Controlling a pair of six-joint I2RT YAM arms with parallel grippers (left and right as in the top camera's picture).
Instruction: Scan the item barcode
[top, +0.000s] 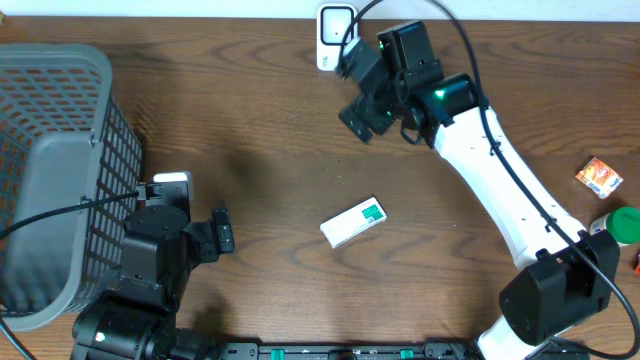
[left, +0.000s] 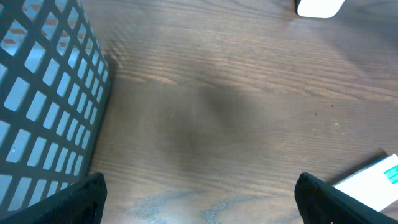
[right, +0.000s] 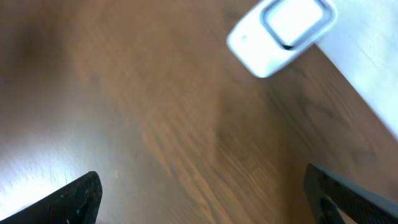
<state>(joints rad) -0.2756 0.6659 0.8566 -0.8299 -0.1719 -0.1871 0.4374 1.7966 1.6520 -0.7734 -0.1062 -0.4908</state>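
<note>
The item, a white box with a green end (top: 353, 222), lies flat near the middle of the wooden table; its corner shows at the lower right of the left wrist view (left: 375, 185). A white barcode scanner (top: 334, 36) stands at the table's far edge, and it also appears in the right wrist view (right: 283, 31). My right gripper (top: 353, 90) hovers just in front of the scanner, open, with only bare wood between its fingers (right: 202, 177). My left gripper (top: 218, 235) is held high at the left of the box, open and empty (left: 199, 186).
A grey mesh basket (top: 50, 180) fills the left side, and its wall shows close by in the left wrist view (left: 43, 93). An orange packet (top: 599, 177) and a green-capped bottle (top: 622, 224) sit at the right edge.
</note>
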